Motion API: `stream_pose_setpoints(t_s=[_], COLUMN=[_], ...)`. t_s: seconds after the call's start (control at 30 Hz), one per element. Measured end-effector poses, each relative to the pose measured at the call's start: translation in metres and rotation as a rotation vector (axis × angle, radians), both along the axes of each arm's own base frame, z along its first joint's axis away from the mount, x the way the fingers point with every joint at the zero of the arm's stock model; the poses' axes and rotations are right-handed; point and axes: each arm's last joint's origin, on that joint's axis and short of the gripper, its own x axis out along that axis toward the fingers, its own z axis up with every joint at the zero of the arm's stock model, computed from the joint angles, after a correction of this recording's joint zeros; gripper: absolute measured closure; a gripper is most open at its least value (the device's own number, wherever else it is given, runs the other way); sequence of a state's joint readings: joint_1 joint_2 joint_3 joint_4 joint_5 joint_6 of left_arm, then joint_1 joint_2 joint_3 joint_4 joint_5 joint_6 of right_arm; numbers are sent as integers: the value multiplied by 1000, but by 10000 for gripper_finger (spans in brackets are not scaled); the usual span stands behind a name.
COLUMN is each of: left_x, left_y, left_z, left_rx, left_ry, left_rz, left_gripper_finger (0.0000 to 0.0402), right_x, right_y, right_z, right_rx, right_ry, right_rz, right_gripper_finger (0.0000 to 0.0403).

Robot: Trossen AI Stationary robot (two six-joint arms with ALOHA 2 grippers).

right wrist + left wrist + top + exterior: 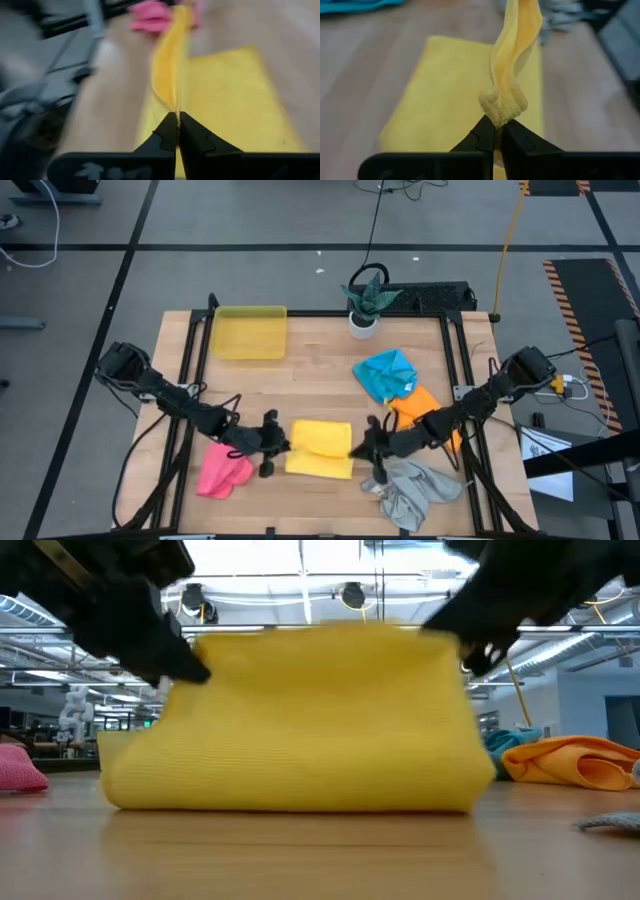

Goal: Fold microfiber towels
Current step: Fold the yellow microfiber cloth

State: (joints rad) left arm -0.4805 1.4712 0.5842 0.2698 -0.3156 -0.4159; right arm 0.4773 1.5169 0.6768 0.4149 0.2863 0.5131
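The yellow towel (320, 448) lies at the table's near middle, its lower part on the wood and its upper edge (320, 635) raised. My left gripper (281, 445) is shut on the raised edge's left end. My right gripper (358, 448) is shut on its right end. The pink towel (222, 472) lies crumpled on the table to the near left. The grey towel (415, 492) is on the near right. The orange towel (425, 410) and the blue towel (387, 373) lie bunched farther right. My left gripper pinches the yellow towel's raised left corner (502, 111) between its two fingertips, where the cloth bunches in more than one layer. The fingers come slanting down from the table's left. The edge runs up and away from them; the lower part rests on the table. My right gripper pinches the raised edge's right end (173, 105) between its fingertips, slanting down from the table's right. The edge stretches straight away toward the other gripper. The towel's lower part (235, 100) lies flat on the table.
A translucent yellow tray (249, 331) stands at the far left, and a potted plant (365, 305) at the far middle. Bare wood shows between the tray and the yellow towel. Black frame rails (195, 350) border the table's sides.
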Motion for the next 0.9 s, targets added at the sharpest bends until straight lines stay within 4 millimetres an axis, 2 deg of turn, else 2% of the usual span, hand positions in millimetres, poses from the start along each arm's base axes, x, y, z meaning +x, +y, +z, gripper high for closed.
stream_pose_setpoints(t_s=[0.17,0.37,0.67,0.9], left_x=[1,2,-3,-9], left_y=[12,22,27,30], left_z=[-5,-9,-15,-26], left_rx=[27,26,41,8], left_ry=[14,25,32,52], left_rz=[65,111,189,222], left_gripper_finger=[396,377,394,372], right_x=[-7,-13,-8,-6], right_y=[-22,-41,-51,-58], right_z=[-19,-31,-40,-42], right_rx=[20,31,8,-21], right_ry=[42,19,41,47], right_rz=[-88,-140,-171,-182], right_gripper_finger=[403,403,403,390])
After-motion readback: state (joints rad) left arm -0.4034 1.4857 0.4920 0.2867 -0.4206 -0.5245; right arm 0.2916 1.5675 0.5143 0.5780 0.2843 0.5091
